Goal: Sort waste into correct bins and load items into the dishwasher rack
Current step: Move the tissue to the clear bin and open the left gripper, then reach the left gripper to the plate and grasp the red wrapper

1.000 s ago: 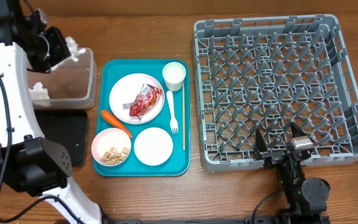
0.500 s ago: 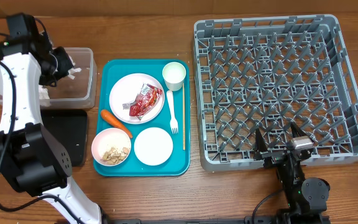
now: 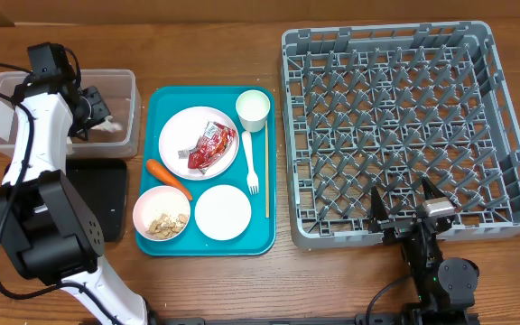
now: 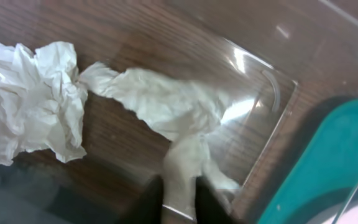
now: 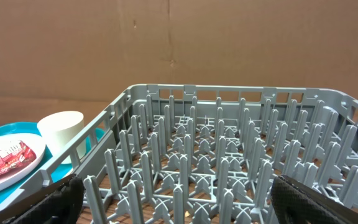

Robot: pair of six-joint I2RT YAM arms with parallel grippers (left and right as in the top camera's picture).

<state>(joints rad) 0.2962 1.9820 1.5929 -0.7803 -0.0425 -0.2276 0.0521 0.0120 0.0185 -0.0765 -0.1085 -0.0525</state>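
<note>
Nearest us, the right claw (image 3: pixel 403 200) sat spread wide at the front edge of the empty dishwasher rack (image 3: pixel 386 34). On the teal tray (image 3: pixel 155 108) the red wrapper (image 3: pixel 210 144), carrot (image 3: pixel 168 178) and dishes (image 3: pixel 223 213) lay unsorted. Farthest off, the left claw (image 4: pixel 179 202) was letting go of a white napkin (image 4: pixel 166 106) inside the clear tub (image 3: pixel 135 135).

The left pincer (image 4: pixel 180 202) has dropped with its white napkin (image 4: pixel 166 115) down into the clear tub (image 3: pixel 116 74).
</note>
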